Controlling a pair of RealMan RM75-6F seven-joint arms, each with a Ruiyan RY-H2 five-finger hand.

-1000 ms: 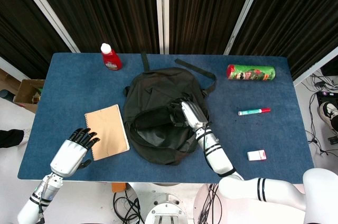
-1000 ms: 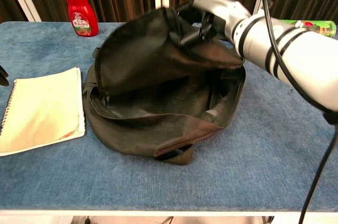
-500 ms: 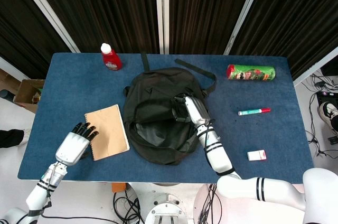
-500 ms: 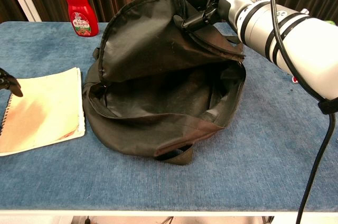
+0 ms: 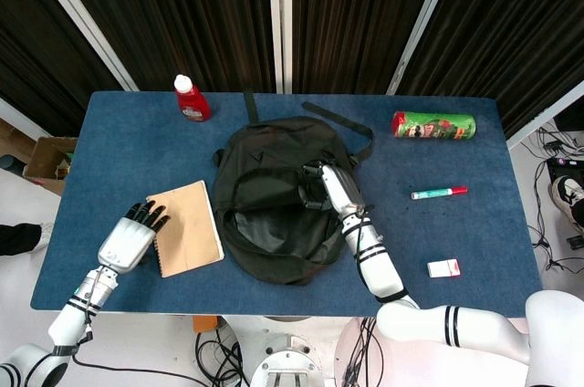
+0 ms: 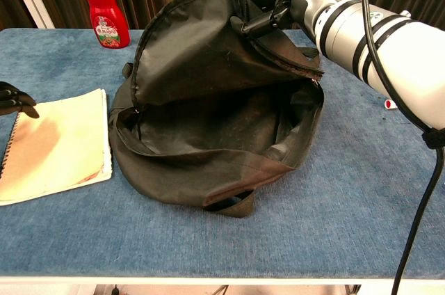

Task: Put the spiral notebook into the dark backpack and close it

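So the dark backpack (image 5: 278, 200) sits mid-table, and my right hand (image 5: 333, 188) has its top flap pinched and lifted, mouth wide open. The spiral notebook (image 5: 186, 226) lies flat just left of it, my left hand (image 5: 132, 234) hovering its fingertips (image 6: 15, 100) over the spiral edge, holding nothing.
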